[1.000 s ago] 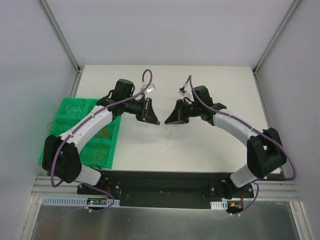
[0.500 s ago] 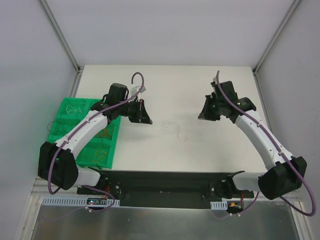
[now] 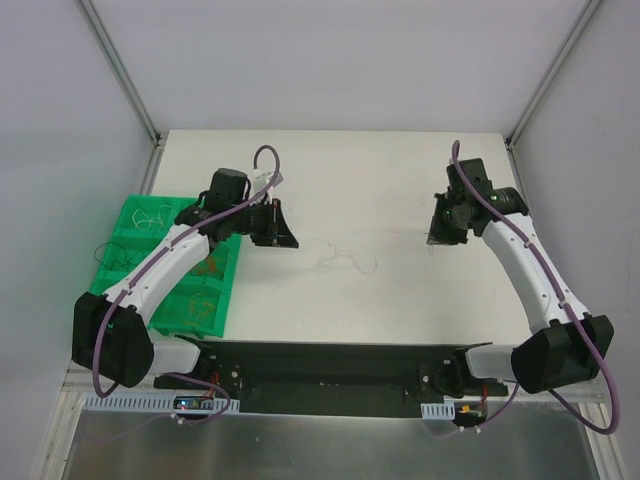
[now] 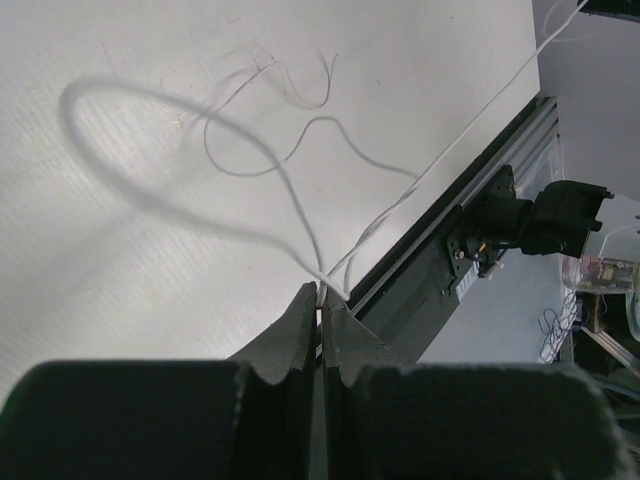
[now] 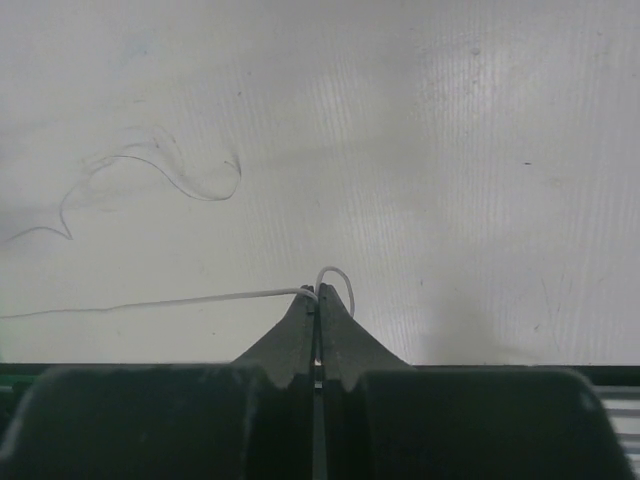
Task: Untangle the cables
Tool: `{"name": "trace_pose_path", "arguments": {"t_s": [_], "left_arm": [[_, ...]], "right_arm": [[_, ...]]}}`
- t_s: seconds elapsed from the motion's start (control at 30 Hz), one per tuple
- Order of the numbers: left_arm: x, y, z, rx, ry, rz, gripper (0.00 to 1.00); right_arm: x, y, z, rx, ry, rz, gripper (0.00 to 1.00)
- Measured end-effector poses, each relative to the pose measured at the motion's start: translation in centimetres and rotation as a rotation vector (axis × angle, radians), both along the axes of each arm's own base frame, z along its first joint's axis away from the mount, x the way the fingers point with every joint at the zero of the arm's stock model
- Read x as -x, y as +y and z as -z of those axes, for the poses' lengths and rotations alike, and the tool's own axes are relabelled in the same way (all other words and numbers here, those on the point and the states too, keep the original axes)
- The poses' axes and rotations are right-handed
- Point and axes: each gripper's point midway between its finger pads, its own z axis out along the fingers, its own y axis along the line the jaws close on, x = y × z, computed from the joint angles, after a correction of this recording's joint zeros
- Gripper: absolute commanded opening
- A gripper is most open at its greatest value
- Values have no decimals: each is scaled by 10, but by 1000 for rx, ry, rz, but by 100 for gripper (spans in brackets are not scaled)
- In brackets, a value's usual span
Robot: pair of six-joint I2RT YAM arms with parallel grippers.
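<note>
The cables are hair-thin strands. A small loose bunch [image 3: 340,258] lies on the white table between my arms. My left gripper [image 3: 283,238] is shut on white wires [image 4: 296,222] at its tips [image 4: 322,293]; one loops over the table and one runs taut to the upper right. My right gripper [image 3: 437,236] is shut on a white wire [image 5: 200,298] at its tips [image 5: 318,292]; the wire runs off to the left, with a short loop beside the tips. A thin dark curly strand [image 5: 205,197] lies loose on the table. Faint copper and dark strands [image 4: 285,85] lie beyond the left gripper's loop.
A green divided bin [image 3: 160,262] holding more thin wires stands at the table's left edge, beside my left arm. The black base rail [image 3: 330,365] runs along the near edge. Grey walls enclose the table at the back and sides.
Both grippers have drawn apart, the left one leftward and the right one far to the right. The strands between them have spread out over the table's middle.
</note>
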Motion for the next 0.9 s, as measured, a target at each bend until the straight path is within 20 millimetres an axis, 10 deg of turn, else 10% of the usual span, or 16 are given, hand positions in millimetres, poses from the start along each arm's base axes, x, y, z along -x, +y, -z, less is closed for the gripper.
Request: {"name": "trace_pose_path", "arguments": {"t_s": [0.2, 0.4, 0.53, 0.63, 0.9], "left_arm": [[-1, 8, 3, -20, 18, -30, 0], [-10, 4, 9, -21, 79, -35, 0], [-12, -6, 20, -28, 144, -12, 46], [-9, -15, 31, -46, 198, 10, 65], [-11, -84, 34, -100, 181, 173, 72]], "right_arm": [[-5, -25, -5, 40, -6, 36, 10], [0, 32, 0, -184, 51, -152, 32], [7, 60, 34, -243, 197, -198, 61], [7, 59, 55, -225, 275, -165, 62], [6, 15, 60, -132, 328, 5, 66]]}}
